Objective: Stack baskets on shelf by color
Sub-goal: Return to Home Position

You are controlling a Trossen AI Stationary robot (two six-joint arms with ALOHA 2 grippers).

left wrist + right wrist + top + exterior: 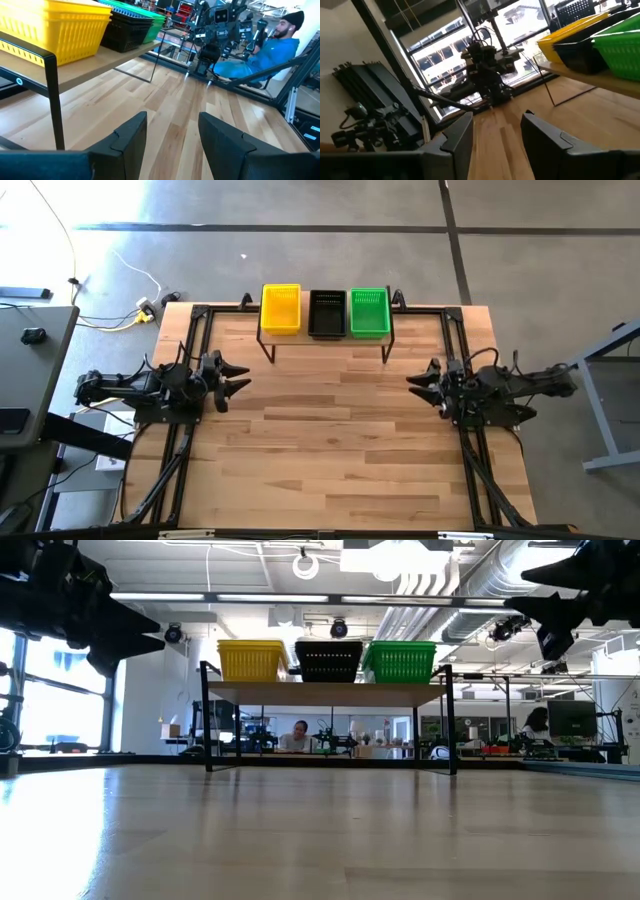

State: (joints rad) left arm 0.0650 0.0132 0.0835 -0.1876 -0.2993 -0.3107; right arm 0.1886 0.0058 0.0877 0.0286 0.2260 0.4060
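The shelf (325,339) stands in the middle of the far edge of the table (330,460), on its thin black legs. All the baskets that we can see are on its wooden top, in one row. The yellow baskets (281,309) are at the end on the left arm's side. The black baskets (327,313) are in the middle, and the green baskets (369,312) are at the end on the right arm's side. The three colours are just beside each other, and in the low view their rims are at about the same height. Each colour looks like one nested pile, but we cannot count how many baskets are in a pile.

The left gripper (243,378) is near the left side of the table, in front of the shelf and well apart from it. It points toward the middle of the table. Its jaws are open, with a clear gap between the two fingers, and they hold nothing. The right gripper (413,382) is opposite, near the right side of the table, also well apart from the shelf. It points back toward the left one. Its jaws are open too, and they hold nothing. In the low view both grippers are high above the table top and do not touch it.

In the left wrist view a person (267,47) in a blue top sits beyond the right arm, outside the table.
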